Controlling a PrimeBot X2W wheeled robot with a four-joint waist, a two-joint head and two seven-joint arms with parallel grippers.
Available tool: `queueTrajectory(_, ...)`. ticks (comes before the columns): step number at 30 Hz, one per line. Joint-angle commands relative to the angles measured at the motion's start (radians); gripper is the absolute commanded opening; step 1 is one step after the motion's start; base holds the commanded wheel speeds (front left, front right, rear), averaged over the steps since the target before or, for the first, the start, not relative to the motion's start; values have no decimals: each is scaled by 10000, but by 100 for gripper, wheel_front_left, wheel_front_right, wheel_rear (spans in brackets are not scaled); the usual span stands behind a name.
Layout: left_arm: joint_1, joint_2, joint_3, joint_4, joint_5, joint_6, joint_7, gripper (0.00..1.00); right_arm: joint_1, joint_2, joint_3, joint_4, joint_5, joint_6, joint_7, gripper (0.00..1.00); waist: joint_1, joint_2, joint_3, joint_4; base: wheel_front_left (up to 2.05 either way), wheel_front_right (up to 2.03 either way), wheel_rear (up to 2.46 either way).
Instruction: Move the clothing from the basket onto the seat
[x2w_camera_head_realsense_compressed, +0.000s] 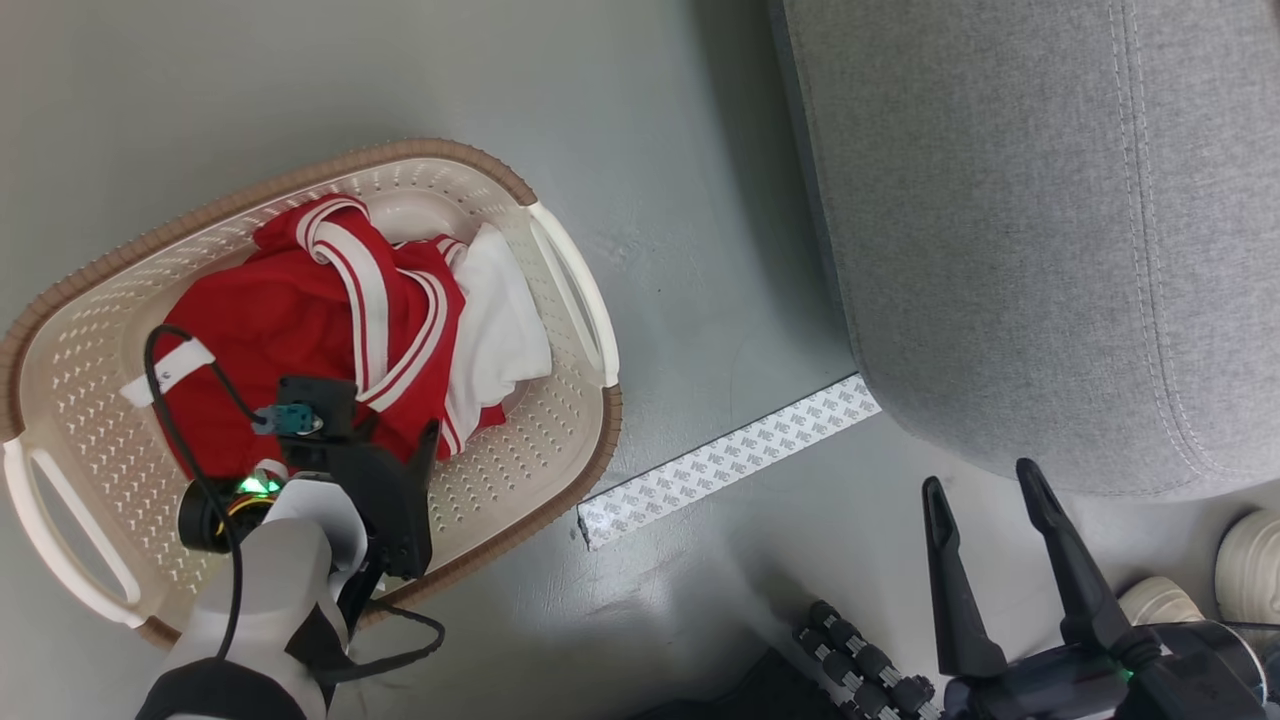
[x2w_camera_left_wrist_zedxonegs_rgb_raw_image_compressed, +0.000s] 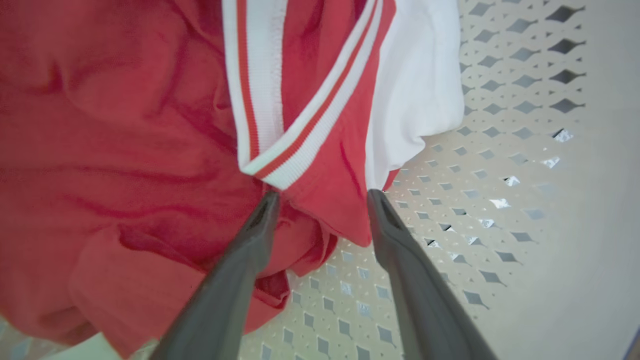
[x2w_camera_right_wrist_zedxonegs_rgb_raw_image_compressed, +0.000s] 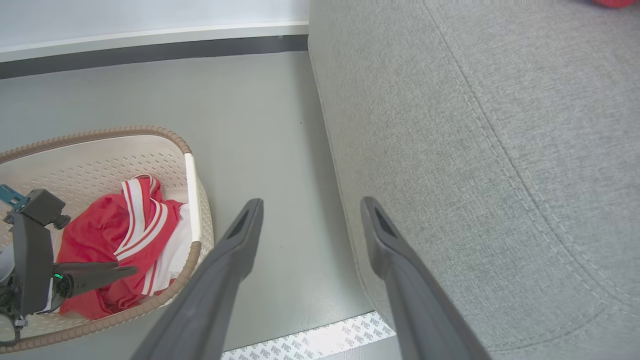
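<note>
Your left gripper (x2w_camera_head_realsense_compressed: 400, 440) is down inside the cream-white perforated plastic laundry basket with the brown rim (x2w_camera_head_realsense_compressed: 560, 500), which stands on the grey floor (x2w_camera_head_realsense_compressed: 680, 150). Its two dark fingers are spread apart and pinch nothing. The soft red fabric clothing with white striped bands and a white panel (x2w_camera_head_realsense_compressed: 320, 320) lies heaped in the basket, at 12 o'clock from the gripper in the head view. In the left wrist view, a red corner of the clothing (x2w_camera_left_wrist_zedxonegs_rgb_raw_image_compressed: 330, 200) hangs between the spread tips. The bulk of the cloth is at 10 to 12 o'clock from them, the white panel at 1 o'clock and bare basket bottom at 3 to 5 o'clock. The large light-grey upholstered seat with stitched seams (x2w_camera_head_realsense_compressed: 1050, 220) stands at 3 o'clock from the basket, well apart from it. A strip of white printed tape (x2w_camera_head_realsense_compressed: 730, 460) lies on the floor between them. Your right gripper (x2w_camera_head_realsense_compressed: 980, 478) hovers at 5 o'clock in the head view, fingers spread and empty, just beside the seat's rounded corner.
</note>
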Motion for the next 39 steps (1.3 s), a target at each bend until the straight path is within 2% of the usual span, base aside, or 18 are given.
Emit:
queueTrajectory(1, 138, 25, -115, 16, -107, -19, -58, 14, 185, 36, -61, -56, -68, 1, 43, 100, 1, 0, -1, 27, 0, 0, 0)
queueTrajectory(2, 166, 16, -223, -48, -156, -19, -60, 0, 197, 36, -66, -105, -93, 1, 88, 100, 1, 0, -6, 31, 0, 0, 0)
queueTrajectory(8, 200, 20, -910, -450, -716, -30, -63, 0, 62, 36, 40, -255, -148, 1, 207, 100, 1, 0, -42, 83, 0, 0, 0)
queueTrajectory(16, -5, 84, -1097, -214, -1019, -32, -590, 0, -973, 34, 452, 272, -63, 1, 64, 100, 1, 0, -455, 45, 0, 0, 0)
queueTrajectory(25, 883, 16, -1454, -413, -1428, -33, -1110, 0, -2338, 23, 863, 2060, 207, 1, -94, 100, 1, 0, -2588, 519, 0, 0, 0)
queueTrajectory(33, 2046, 3, -2054, -1153, -1914, -28, -1074, 0, -2576, -25, 1018, 3944, 257, 1, -84, 100, 1, 0, -5328, 1081, 0, 0, 0)
queueTrajectory(39, 3075, -4, -2578, -2421, -2820, 453, -596, 0, -1995, -37, 895, 4491, 468, 1, 42, 100, 1, 0, -7156, 1869, 0, 0, 0)
